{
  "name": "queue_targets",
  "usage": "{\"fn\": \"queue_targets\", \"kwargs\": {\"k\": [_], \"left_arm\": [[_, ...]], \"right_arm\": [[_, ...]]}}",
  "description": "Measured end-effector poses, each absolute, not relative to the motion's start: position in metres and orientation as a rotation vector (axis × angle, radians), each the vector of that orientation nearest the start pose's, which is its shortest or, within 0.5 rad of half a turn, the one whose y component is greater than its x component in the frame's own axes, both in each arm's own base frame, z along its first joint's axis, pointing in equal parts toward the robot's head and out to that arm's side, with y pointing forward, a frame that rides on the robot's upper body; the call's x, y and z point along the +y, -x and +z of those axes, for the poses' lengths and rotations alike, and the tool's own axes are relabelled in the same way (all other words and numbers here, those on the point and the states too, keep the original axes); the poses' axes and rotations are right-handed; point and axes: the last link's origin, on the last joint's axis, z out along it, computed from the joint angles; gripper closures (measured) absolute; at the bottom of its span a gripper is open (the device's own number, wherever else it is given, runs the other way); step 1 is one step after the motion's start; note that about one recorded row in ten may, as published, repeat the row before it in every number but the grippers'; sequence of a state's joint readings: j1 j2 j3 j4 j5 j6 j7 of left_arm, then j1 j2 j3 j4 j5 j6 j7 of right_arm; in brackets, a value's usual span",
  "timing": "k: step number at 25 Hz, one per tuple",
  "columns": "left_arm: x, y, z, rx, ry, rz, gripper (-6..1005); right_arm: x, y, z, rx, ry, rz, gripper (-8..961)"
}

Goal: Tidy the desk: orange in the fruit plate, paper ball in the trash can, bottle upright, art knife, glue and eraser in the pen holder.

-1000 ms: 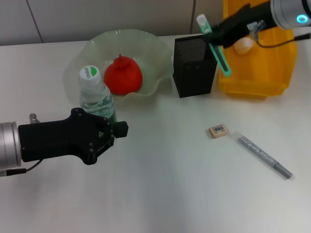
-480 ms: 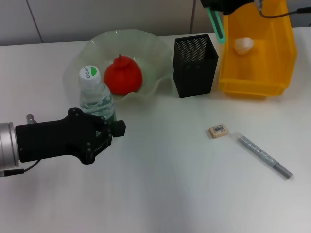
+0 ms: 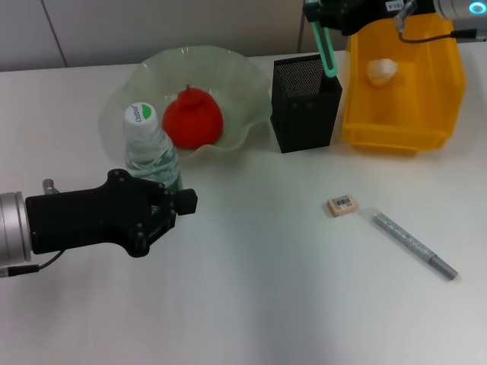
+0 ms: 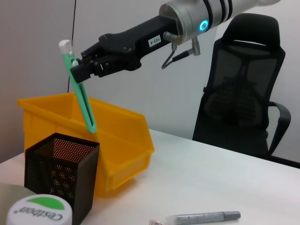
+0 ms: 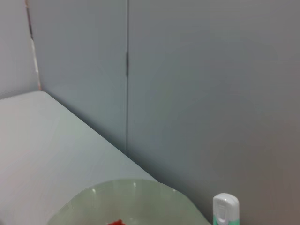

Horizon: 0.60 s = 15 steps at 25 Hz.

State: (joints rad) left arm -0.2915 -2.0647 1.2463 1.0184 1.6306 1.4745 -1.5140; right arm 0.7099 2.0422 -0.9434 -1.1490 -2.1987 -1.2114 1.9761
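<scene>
Lowering the green art knife, clenched in the right hand (image 3: 329, 17) above the pen holder (image 3: 305, 104), calls for a plumb drop inside the mesh rim (left hand (image 3: 156, 213) is shut beside the upright bottle (image 3: 150, 152)).

Legible marking found on the bottle cap (image 4: 36, 212): the brand word "Cestbon" in dark lettering on white, beneath a green leaf-shaped patch. The same cap (image 3: 140, 113) appears in the head view, near the counter's left side, with the lettering too small to read there.

A white label (image 4: 155, 41) sits on the black forearm casing of the right arm; it carries a short code, apparently "103-4", but the characters are not certain.

The eraser (image 3: 342, 204), toward the counter's right side, bears a printed label resembling a barcode; no characters can be made out.

No other text, numbers or signs can be read.
</scene>
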Motion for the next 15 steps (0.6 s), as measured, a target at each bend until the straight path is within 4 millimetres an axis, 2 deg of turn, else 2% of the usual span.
{"fn": "queue_targets", "kwargs": {"k": [7,15], "left_arm": [[0.299,0.224,-0.006,-0.455,2.824,-0.732,995],[0.3,0.225,-0.007,-0.456,2.824,-0.736,994]], "right_arm": [[0.439,-0.164,0.068,0.45,2.461,0.315,756],[0.439,-0.179,0.054,0.442,2.481,0.302,753]]}}
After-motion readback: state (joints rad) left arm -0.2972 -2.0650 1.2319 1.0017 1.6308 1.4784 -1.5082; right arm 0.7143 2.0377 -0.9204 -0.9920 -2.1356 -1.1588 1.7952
